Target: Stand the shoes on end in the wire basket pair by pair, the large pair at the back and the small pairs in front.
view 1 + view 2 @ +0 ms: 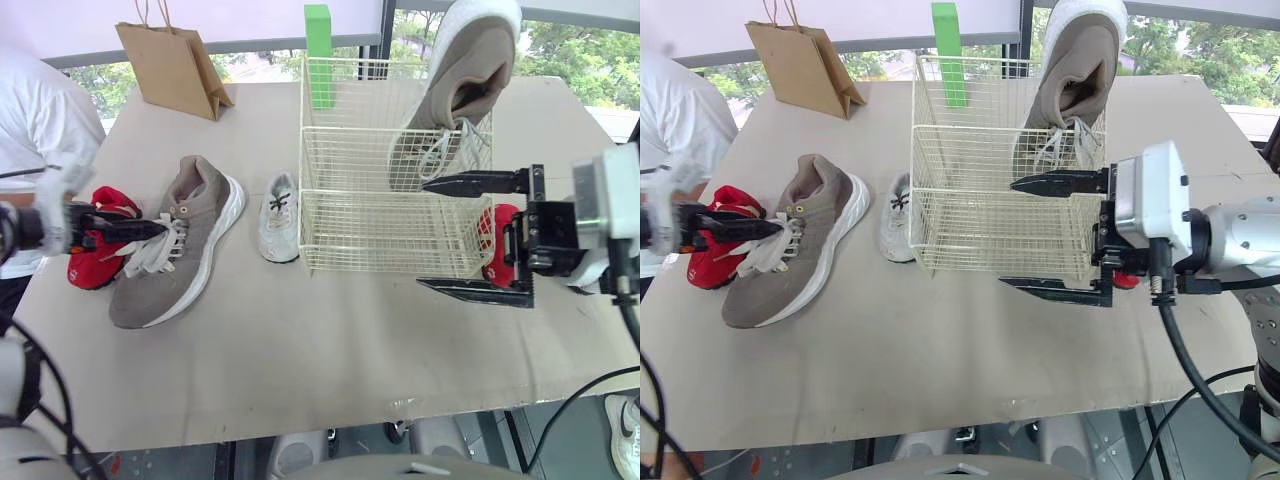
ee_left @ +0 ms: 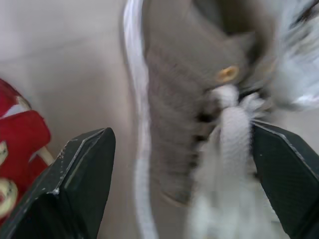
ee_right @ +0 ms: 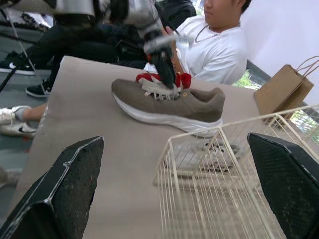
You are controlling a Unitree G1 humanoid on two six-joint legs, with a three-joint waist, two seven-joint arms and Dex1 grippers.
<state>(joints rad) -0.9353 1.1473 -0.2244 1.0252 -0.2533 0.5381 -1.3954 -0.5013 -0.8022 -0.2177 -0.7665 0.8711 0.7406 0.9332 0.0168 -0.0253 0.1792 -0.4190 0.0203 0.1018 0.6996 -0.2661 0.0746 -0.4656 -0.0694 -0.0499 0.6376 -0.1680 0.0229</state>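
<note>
Shoes of the large pair are split. One grey shoe (image 1: 175,245) lies on its sole near the left edge of the table (image 1: 300,350), toe towards the front edge. Its partner (image 1: 465,90) stands on end in the back right of the wire basket (image 1: 350,215), which sits mid-table towards the right.

The left gripper (image 1: 160,229) hangs over the lying shoe's laces with its fingers spread wide, gripping nothing. The right gripper (image 1: 423,234) is at the basket's right front corner, also wide open and empty.

A small white shoe (image 1: 279,218) lies just beside the basket's left wall. One red shoe (image 1: 90,265) is at the table's left edge, and a second red shoe (image 1: 497,235) lies beside the basket's right wall.

The step in hand looks like picking up the second large shoe. Next, the left fingers need to close on its tongue or collar, lift it, and stand it at the back beside its partner.
</note>
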